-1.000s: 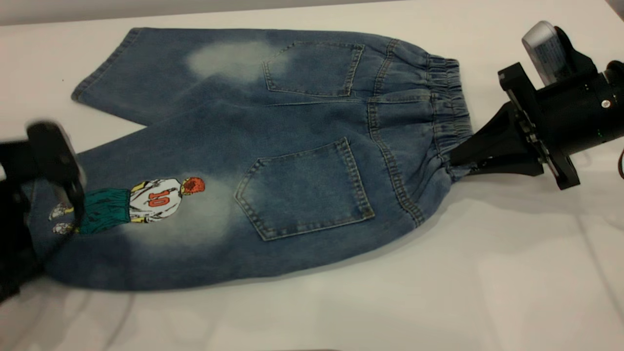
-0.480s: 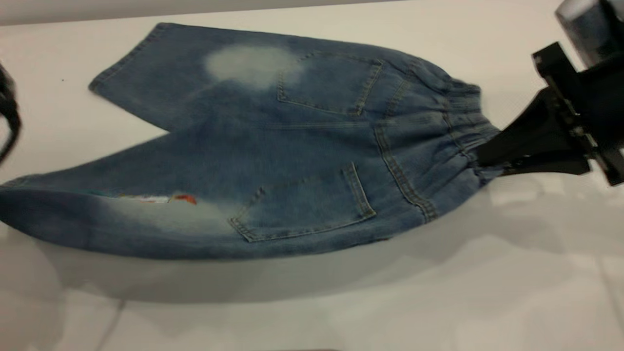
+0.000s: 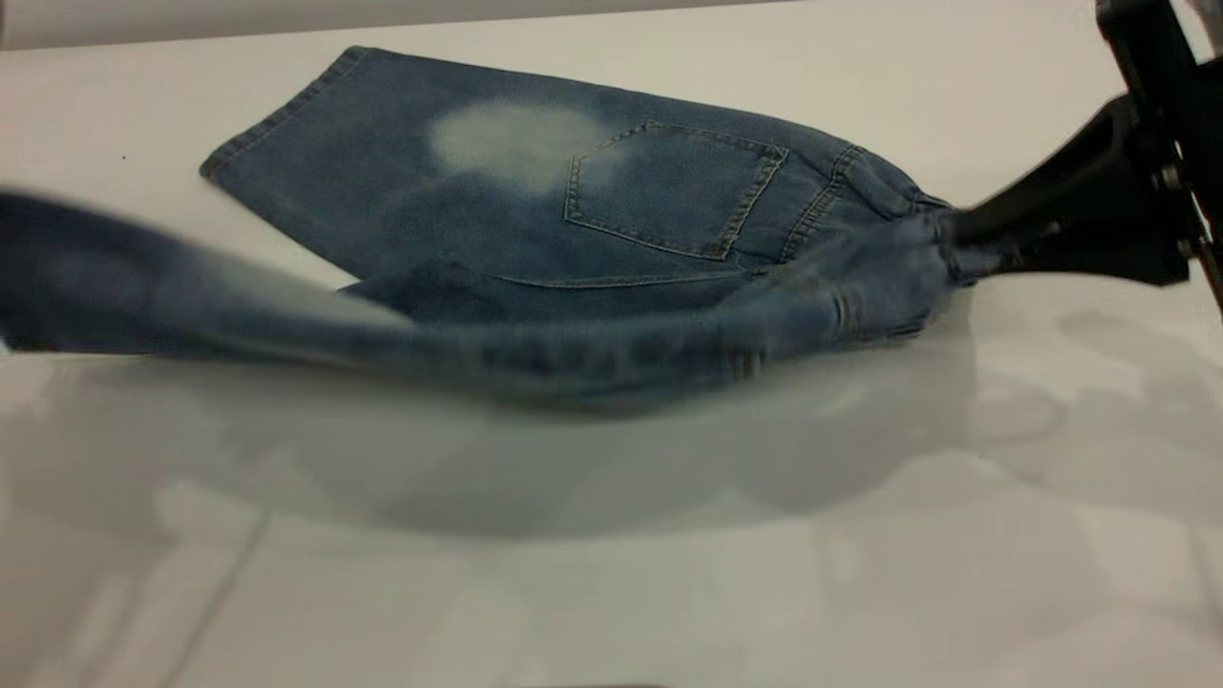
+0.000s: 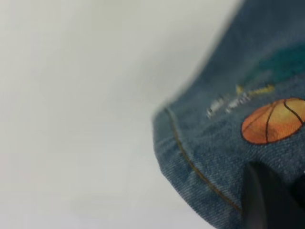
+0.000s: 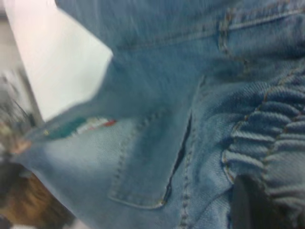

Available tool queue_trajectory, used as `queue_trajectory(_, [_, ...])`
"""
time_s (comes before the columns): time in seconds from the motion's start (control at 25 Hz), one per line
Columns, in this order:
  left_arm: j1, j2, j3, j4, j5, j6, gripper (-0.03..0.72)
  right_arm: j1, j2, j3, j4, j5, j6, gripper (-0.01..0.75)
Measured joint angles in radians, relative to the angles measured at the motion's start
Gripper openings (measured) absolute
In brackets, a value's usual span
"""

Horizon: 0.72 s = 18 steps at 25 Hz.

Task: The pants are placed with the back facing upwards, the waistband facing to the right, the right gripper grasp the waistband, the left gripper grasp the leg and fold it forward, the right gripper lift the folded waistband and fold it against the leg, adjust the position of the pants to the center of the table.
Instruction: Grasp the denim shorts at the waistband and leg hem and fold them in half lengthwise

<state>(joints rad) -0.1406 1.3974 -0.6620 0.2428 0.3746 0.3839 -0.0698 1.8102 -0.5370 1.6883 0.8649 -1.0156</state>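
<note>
- Two grippers hold the pants (image 3: 592, 191) at opposite ends, with the far half of the garment lying flat on the table (image 3: 669, 573) and the near half raised off it.
- Right gripper (image 3: 965, 250): at the waistband end, its black fingers clamped on the gathered elastic waistband (image 5: 267, 143) (the right wrist view shows a dark fingertip (image 5: 250, 202) pressed against the ruched denim).
- Left gripper (image 4: 267, 200): it is outside the exterior view, off the leg's end; the left wrist view shows one dark finger lying on the hem of the leg (image 3: 191, 306), just beside the orange ball print (image 4: 274, 121), so it grips the leg there.
- From the waistband the leg stretches as a lifted, blurred band across the near side of the pants, above the table, its shadow spread beneath it.
- Beyond that band, the plain leg (image 3: 382, 134) and one back pocket (image 3: 674, 196) rest flat on the table.
</note>
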Motion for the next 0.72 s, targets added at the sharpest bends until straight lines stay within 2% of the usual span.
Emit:
queue_trajectory(0.2, [0.0,0.202,-0.192,0.001,-0.035,-0.001,0.024,0.0,0.004,-0.073,0.096,-0.015,0.104,0.037])
queue_trajectory(0.72, [0.0,0.608,-0.684,-0.016,-0.048,-0.001,0.027,0.0,0.218,-0.345,0.109,-0.125,0.336,0.037])
